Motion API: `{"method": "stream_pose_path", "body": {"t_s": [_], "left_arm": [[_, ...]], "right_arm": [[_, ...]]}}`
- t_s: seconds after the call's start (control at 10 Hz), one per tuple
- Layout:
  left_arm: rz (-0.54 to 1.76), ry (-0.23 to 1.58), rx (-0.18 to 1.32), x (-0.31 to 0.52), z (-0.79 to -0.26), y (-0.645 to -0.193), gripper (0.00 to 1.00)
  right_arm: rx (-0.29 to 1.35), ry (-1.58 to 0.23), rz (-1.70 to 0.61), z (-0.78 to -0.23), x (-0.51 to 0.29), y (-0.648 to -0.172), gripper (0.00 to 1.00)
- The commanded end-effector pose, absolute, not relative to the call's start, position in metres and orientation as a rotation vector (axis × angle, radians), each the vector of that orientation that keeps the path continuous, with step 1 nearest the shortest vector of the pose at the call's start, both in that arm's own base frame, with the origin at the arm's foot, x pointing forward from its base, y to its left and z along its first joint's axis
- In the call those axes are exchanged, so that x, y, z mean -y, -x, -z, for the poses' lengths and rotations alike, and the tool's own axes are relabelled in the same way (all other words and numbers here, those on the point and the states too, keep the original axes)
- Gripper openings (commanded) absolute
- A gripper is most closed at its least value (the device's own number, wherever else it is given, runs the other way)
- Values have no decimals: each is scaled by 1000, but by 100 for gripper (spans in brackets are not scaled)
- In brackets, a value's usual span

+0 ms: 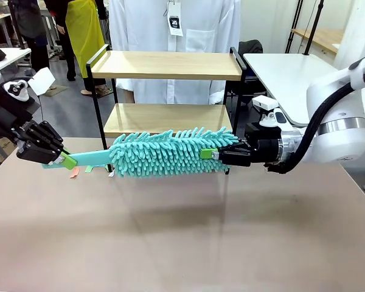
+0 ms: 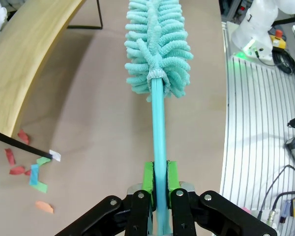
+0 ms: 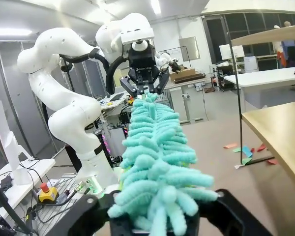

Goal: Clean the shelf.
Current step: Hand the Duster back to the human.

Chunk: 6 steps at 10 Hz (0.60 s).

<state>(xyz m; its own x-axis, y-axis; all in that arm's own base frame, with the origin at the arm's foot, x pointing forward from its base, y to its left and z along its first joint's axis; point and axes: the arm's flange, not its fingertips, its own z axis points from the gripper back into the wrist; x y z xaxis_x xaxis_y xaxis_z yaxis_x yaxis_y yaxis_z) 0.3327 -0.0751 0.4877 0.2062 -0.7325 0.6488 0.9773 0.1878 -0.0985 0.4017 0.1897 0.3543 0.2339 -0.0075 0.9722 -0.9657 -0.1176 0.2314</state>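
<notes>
A: Left gripper (image 2: 157, 184) clamped on the duster handle (image 2: 159, 128), green pads (image 2: 148, 178) pressing both sides. Right gripper (image 1: 214, 154) at the other end, on the fluffy head's tip.

B: Right one closed too?

A: Looks it: in the front view the green pads pinch the tip of the duster head (image 1: 164, 152). In the right wrist view the fibres cover the fingers, so the gap itself isn't visible. Duster spans level between both grippers, above the table (image 1: 170, 237).

B: Shelf?

A: Shelf (image 1: 164, 65) just behind the duster from the grippers, two wooden boards in a black frame. Duster sits about level with the lower board's front edge; contact can't be confirmed.

B: Progress?

A: Both boards look bare. Paper scraps (image 2: 32, 174), red, green, blue, orange, lie on the table by the frame foot, beside the left gripper. I'd guess that's swept-off debris, so mostly done. Left: maybe a last pass, putting the duster down.

B: Person?

A: White coat (image 1: 170, 36) standing beyond the shelf, hands not involved.
</notes>
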Motion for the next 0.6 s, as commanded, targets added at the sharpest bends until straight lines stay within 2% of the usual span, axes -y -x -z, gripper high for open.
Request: {"method": "stream_pose_path", "body": {"t_s": [0.0, 0.5], "left_arm": [[1278, 594, 544, 82, -491, -333, 13], [1278, 594, 544, 82, -491, -333, 13]], "right_arm": [[952, -1417, -1112, -359, -194, -409, 0], [993, -1454, -1155, -360, -193, -407, 0]]}}
